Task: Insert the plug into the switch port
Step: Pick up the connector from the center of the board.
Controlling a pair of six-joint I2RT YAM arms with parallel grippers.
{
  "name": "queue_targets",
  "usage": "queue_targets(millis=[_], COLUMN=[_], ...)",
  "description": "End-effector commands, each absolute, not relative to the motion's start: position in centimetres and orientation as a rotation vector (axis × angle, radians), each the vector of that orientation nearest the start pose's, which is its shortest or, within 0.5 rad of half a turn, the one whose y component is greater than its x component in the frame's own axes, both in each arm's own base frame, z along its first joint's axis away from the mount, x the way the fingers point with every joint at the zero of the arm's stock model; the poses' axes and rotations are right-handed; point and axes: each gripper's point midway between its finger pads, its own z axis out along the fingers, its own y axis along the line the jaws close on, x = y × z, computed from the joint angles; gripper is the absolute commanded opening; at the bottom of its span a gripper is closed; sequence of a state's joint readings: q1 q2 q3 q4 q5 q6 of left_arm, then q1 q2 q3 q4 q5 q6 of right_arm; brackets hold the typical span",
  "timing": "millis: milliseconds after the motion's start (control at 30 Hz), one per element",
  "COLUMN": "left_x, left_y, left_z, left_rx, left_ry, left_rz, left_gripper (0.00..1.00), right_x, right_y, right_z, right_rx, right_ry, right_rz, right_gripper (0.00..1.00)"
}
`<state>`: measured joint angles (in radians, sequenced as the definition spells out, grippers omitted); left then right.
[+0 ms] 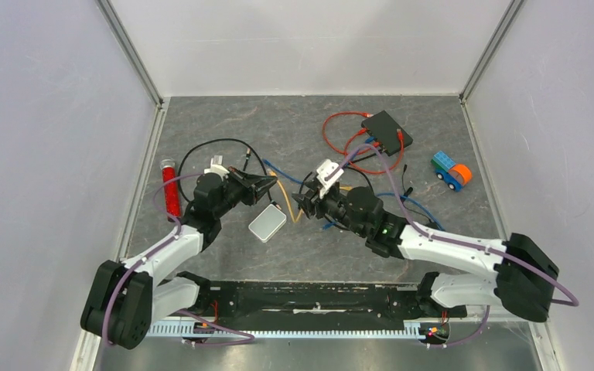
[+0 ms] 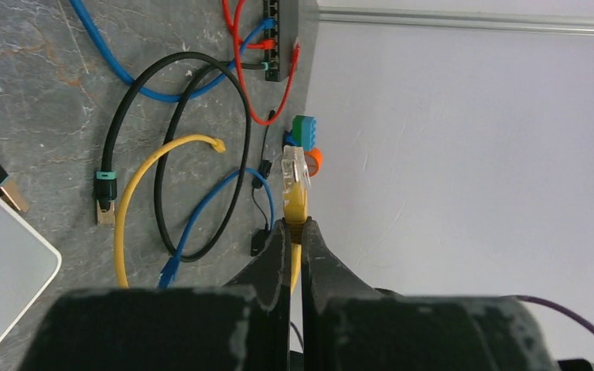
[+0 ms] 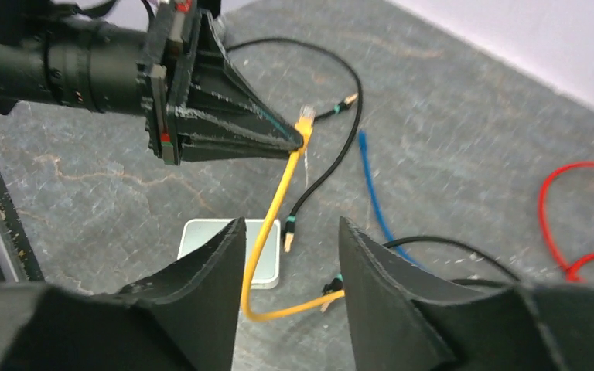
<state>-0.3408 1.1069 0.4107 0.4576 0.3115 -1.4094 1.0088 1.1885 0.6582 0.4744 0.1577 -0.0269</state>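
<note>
Plug (image 2: 295,166), a small clear-plastic connector on the end of a yellow cable (image 2: 135,178), is held raised above the desk (image 1: 278,124), left of centre and well apart from the switch (image 1: 387,131).

At the far left, a slim red tube (image 1: 170,188) is laid along the wall on the grey, marble-veined surface. Next to it, the left hand (image 2: 295,226) is reached out towards the middle. Its tapered, scuffed black fingers are pressed together on the plug's yellow boot, so that the clear tip stands out beyond them. From there the yellow cable is draped down in a smooth curve to the desk. A flat, pale box (image 1: 267,223) with rounded corners lies just below the fingertips in the top view. Thin black (image 2: 116,131) and blue (image 3: 371,185) cables are looped loosely around this area.

Right of centre, the right hand (image 1: 303,202) is pointed at the left one. Its wedge-shaped fingers are set moderately apart and nothing is gripped; the yellow cable is only seen through the gap, farther off.

Farther right and back, the switch is seen as a low, matte black rectangle, with red (image 1: 332,127) and blue leads plugged into the ports along one edge. A blocky toy truck (image 1: 452,171) in blue, green and orange stands just beside it, at the far right.
</note>
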Motion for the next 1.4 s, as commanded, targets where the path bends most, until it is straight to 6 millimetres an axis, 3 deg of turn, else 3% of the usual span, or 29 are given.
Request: queue_targets(millis=[0,233,400,667,1200,1233,1333,1367], left_x=[30.0,29.4,28.9,28.6,27.8,27.7,27.5,27.4], left_y=[-20.2,-20.2,-20.2,-20.2,-20.0,-20.0,-20.0,-20.0], left_z=[19.3,19.3,19.4,19.0,18.4,18.3,18.2,18.4], left_rx=[-0.723,-0.732,-0.741,-0.746,-0.753,-0.754,-0.762,-0.759], left_ry=[1.857,1.853,1.844,1.855,1.857,1.860,1.858,1.853], left_rz=[-1.400,-1.413,-1.426,-1.428,-1.438,-1.440,-1.451,-1.452], left_gripper=[0.02,0.02,0.02,0.02,0.02,0.02,0.02,0.02], right_x=[25.1,26.2,26.8,27.6,28.8,28.8,28.9,28.8], right_y=[34.9,36.7,37.6,39.5,40.1,39.9,39.6,39.4], right_z=[23.2,22.4,22.3,21.9,19.2,19.0,19.2,19.1], right_rx=[-0.592,-0.551,-0.538,-0.559,-0.559,-0.557,-0.540,-0.540], right_ry=[1.587,1.588,1.579,1.592,1.675,1.678,1.656,1.647], right_rz=[0.710,0.732,0.739,0.752,0.683,0.677,0.674,0.671], right_gripper=[0.46,0.44,0.33,0.28,0.23,0.20,0.00,0.00])
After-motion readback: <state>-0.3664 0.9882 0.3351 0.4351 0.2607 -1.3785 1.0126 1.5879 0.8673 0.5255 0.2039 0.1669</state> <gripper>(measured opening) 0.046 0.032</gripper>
